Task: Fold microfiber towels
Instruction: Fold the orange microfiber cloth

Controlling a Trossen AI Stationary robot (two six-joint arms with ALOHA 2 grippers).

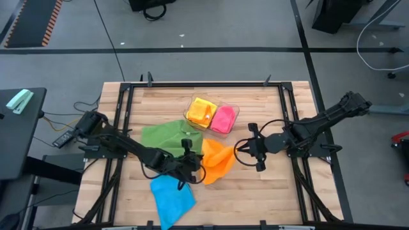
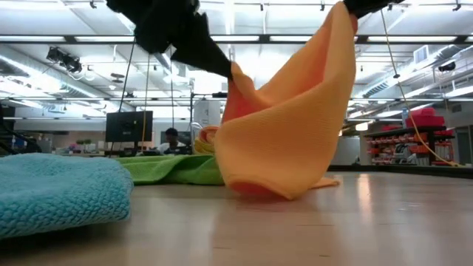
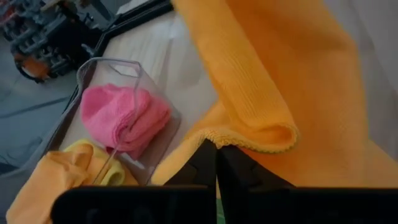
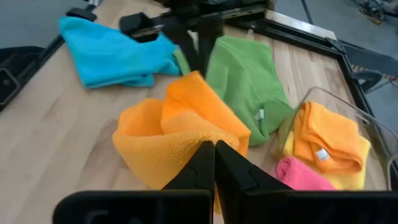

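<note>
Both pincers are clamped on the orange towel [image 1: 216, 161], one at each end, and it hangs between them in a slack sling whose belly rests on the table [image 1: 268, 191]. The left pincer [image 1: 195, 164] is pressed tight on a folded edge; in its wrist view the dark fingers [image 3: 208, 163] meet with the hem bunched just above them. The right pincer [image 1: 246, 148] is likewise closed on the opposite edge, the cloth puffing out directly ahead of its tips.

The towel looks light and thoroughly limp: it sags, creases and doubles over itself wherever it is not held, so it will not keep a shape unaided. The looped surface looks grippy rather than slick, and nothing about it seems breakable. I judge the best hold to be right at the corners or along the stitched hem, where a pinch catches a single layer; a grab in the bunched middle would likely gather several layers and spoil the fold.

Beside the left pincer lies the blue towel [image 1: 171, 199], and the green towel [image 1: 169, 136] lies spread just behind it. Beyond the orange cloth, a clear tray [image 1: 234, 110] holds the pink towel [image 1: 223, 120] and a yellow towel [image 1: 203, 112], already folded.
</note>
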